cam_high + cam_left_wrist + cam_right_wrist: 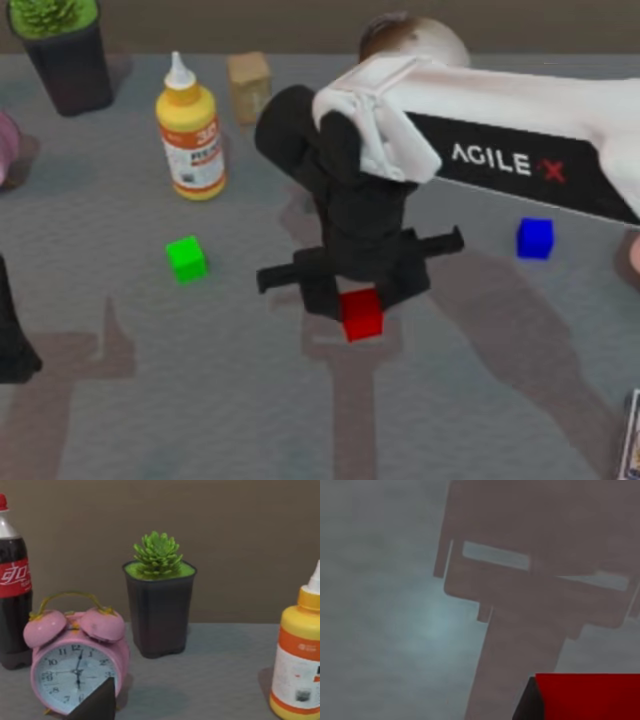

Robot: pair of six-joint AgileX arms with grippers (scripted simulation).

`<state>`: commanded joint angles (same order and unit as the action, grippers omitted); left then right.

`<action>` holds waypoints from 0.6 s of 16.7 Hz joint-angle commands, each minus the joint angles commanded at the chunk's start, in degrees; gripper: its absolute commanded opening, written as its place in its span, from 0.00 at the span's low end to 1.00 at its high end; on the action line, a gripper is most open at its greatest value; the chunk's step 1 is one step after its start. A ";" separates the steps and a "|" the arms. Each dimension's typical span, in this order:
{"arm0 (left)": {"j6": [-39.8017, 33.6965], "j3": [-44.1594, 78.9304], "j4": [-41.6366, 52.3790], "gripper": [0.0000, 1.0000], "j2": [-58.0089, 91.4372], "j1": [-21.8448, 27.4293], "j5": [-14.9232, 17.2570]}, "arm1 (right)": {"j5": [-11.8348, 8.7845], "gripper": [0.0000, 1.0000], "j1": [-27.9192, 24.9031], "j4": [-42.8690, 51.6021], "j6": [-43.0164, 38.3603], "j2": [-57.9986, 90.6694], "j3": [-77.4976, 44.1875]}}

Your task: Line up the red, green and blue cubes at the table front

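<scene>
The right arm reaches over mid-tabletop [480,400], its hand [362,300] pinching the red cube [362,314]. The green cube [186,258] lies well left, the blue cube [535,238] right; the left hand's state cannot be told

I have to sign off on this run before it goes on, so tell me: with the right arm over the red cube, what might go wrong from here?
The right gripper meets the red cube only at its upper part, so the hold may be shallow and the cube might slip or twist.

The green cube and blue cube sit far apart, so the line may come out uneven.

The arm hides the table beneath it.
</scene>
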<state>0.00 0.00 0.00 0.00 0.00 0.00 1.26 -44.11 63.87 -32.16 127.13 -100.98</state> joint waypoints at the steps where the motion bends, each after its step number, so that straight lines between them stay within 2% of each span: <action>1: 0.00 0.00 0.00 1.00 0.00 0.00 0.00 | 0.13 0.00 -2.33 0.95 -4.79 0.81 -1.46; 4: 0.00 0.00 0.00 1.00 0.00 0.00 0.00 | 0.57 0.00 -8.68 3.19 -17.32 2.46 -5.41; 6: 0.00 0.00 0.00 1.00 0.00 0.00 0.00 | 0.87 0.00 -11.87 4.05 -22.94 2.86 -7.36; 10: 0.00 0.00 0.00 1.00 0.00 0.00 0.00 | 1.18 0.00 -14.44 4.60 -26.98 2.95 -8.91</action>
<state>0.00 0.00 0.00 0.00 0.00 0.00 2.43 -58.55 68.47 -59.15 130.08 -109.89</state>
